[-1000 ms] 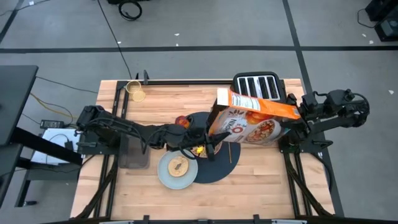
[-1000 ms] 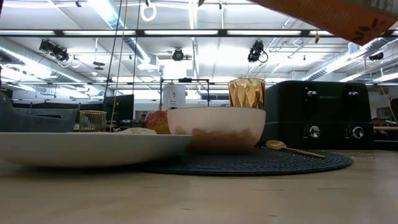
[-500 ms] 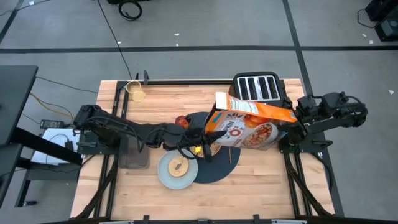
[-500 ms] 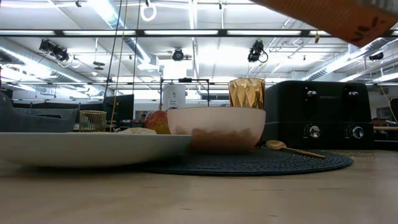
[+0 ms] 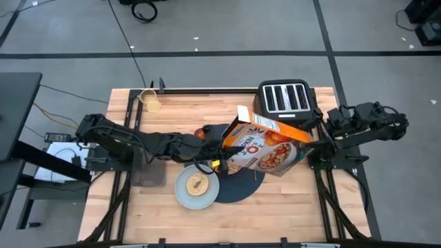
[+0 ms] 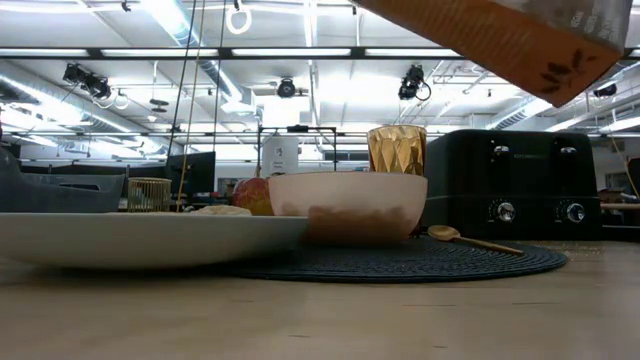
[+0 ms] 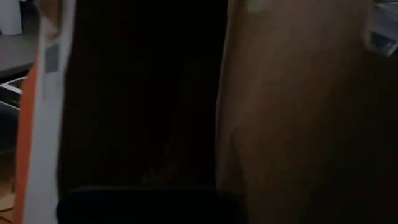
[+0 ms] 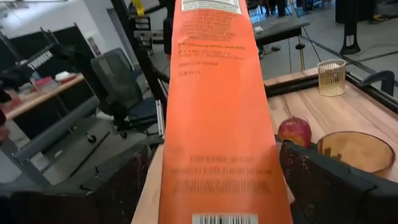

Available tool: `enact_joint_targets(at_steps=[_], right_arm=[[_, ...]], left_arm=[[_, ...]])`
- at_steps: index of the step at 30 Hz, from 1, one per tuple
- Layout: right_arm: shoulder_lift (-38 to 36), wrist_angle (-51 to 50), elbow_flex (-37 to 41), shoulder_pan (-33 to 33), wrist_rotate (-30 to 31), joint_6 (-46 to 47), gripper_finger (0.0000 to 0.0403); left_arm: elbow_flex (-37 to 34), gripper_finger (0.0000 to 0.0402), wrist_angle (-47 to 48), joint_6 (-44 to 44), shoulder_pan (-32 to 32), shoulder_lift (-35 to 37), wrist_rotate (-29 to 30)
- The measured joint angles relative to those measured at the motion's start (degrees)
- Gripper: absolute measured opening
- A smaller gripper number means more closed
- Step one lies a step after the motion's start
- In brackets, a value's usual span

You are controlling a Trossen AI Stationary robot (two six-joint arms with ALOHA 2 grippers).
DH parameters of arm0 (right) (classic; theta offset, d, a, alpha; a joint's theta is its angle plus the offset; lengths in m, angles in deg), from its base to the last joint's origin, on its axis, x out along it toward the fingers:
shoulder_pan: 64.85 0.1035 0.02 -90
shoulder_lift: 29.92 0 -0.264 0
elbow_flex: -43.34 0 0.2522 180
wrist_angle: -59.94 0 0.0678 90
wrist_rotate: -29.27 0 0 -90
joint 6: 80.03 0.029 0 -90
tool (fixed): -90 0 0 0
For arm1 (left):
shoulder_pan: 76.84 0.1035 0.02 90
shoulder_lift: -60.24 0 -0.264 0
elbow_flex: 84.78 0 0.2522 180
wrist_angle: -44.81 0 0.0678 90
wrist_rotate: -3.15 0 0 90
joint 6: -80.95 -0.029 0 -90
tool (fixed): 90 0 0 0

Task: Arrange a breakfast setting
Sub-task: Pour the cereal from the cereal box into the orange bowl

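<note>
On the desk (image 5: 289, 207) we see the left end effector (image 5: 215, 164) pressed together at the cereal box's (image 5: 265, 146) open end, over the pinkish bowl (image 6: 347, 206); whether it pinches the flap, we can't tell. Pale-blue plate (image 5: 196, 187) with bread (image 5: 198, 182) overlaps the dark-blue placemat (image 5: 241, 184). Red apple (image 5: 200, 132) sits behind. Amber glass (image 6: 397, 150) sits behind the mat, gold spoon (image 6: 470, 240) on the mat. Right end effector (image 5: 318, 136) is spread around the tilted box, by the black toaster (image 5: 284, 96).
</note>
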Motion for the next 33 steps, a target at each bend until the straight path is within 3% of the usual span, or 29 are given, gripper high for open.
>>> enact_joint_targets(at_steps=[14,24,33], right_arm=[[1.9,-3.9,-5.7,0.0,1.4,-0.1,0.0363],[6.9,-2.9,-5.7,0.0,3.8,3.4,0.0363],[11.3,0.8,-5.7,0.0,8.6,4.7,0.0364]], left_arm=[[0.9,0.0003,16.4,4.6,0.3,6.2,-3.1],[20.2,0.0003,47.2,0.0,0.1,6.8,-8.0],[37.2,0.0003,76.8,-0.4,1.3,6.9,-4.3]])
